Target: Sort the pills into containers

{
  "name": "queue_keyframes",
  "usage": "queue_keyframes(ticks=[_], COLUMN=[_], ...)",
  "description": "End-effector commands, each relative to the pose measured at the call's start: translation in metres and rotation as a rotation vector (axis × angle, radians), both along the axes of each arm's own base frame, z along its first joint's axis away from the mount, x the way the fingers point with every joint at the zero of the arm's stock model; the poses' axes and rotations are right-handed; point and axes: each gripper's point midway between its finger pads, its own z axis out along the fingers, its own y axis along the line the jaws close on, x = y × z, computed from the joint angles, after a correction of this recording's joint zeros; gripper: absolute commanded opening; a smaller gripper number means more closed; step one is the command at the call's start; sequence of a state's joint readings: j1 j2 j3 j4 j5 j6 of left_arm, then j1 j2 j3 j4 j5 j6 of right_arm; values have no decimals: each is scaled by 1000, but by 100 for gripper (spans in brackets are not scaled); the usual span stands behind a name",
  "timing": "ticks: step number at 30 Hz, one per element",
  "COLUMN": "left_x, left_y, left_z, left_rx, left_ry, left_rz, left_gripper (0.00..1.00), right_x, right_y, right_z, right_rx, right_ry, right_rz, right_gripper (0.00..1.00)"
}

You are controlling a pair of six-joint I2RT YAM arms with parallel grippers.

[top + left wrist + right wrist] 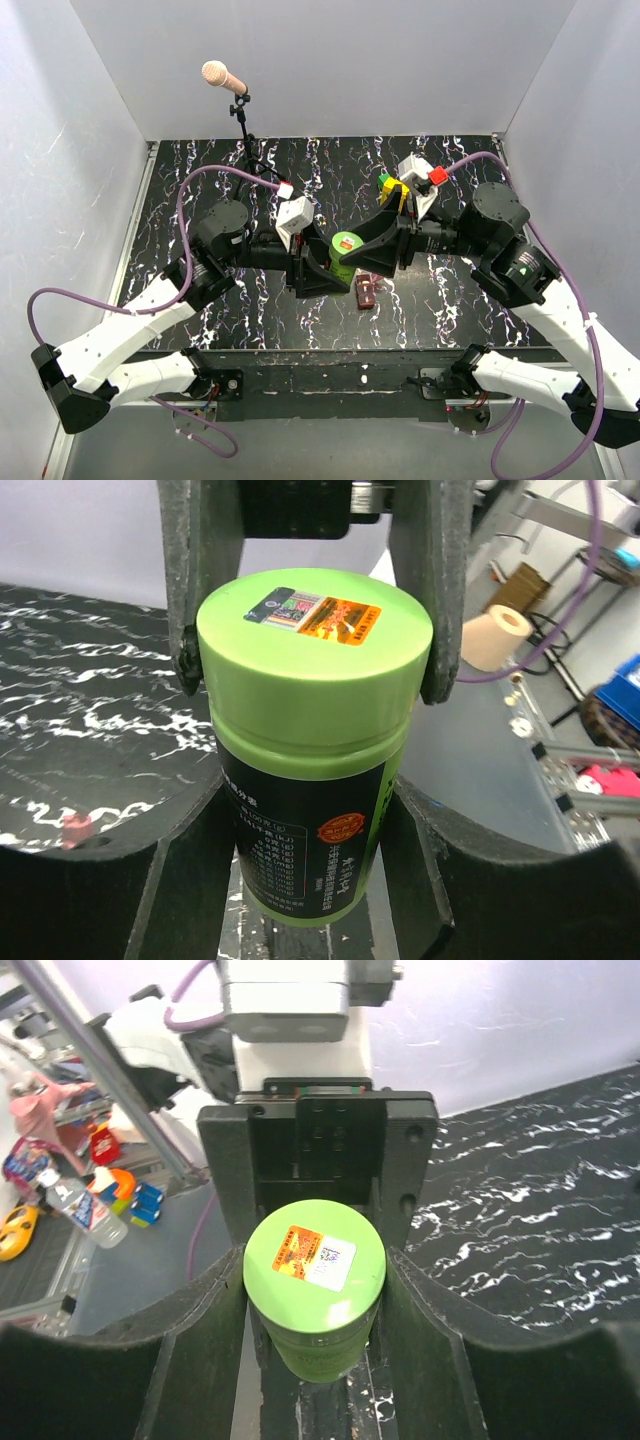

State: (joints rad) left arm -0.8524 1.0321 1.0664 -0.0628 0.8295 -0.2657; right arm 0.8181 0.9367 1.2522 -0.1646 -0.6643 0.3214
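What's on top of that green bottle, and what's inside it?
The green bottle has its green cap on, with a small orange-and-white sticker on the cap's top. The closed cap hides the inside, so its contents cannot be seen.

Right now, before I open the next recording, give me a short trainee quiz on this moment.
1. True or false: the cap of the green bottle is off.
2. Which one grips the bottle: the left gripper or the right gripper? A) left only B) right only C) both
3. Fill in: the red-brown box lies on the ___, free of both grippers.

Key: 1 false, the cap is on; 2 C; 3 table.
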Motion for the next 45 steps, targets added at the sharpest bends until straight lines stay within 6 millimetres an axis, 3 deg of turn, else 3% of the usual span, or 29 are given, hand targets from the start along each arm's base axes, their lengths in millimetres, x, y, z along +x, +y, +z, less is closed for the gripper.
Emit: queue_keyframes(ticks=[1,5,14,25,30,31,36,39,45], left_x=[43,71,114,155,154,154,139,129,101], left_y=[10,19,23,25,21,21,18,17,18], left_z=[32,29,27,22,13,11,10,4,-5], left_rx=[-39,-4,40,51,59,64,58,65,68], left_ry=[-59,-58,-52,-31,-15,-13,-21,-18,-28], left_rz=[285,455,666,850,835,834,758,710,587], left_gripper=[0,0,0,0,0,0,0,0,0], right_x=[13,33,72,105,99,97,89,82,66], right_y=[-3,-2,4,-9,-6,-6,-7,-14,-26], right_z=[-9,-17,-31,-46,-45,-44,-37,-26,-9], right_rx=[-73,-119,-236,-278,-257,-249,-206,-170,-109], right_ry=[27,72,215,299,278,273,247,221,168], right_rz=[-89,-189,-368,-597,-555,-550,-511,-507,-471], right_gripper=[25,20,11,12,27,39,71,80,86])
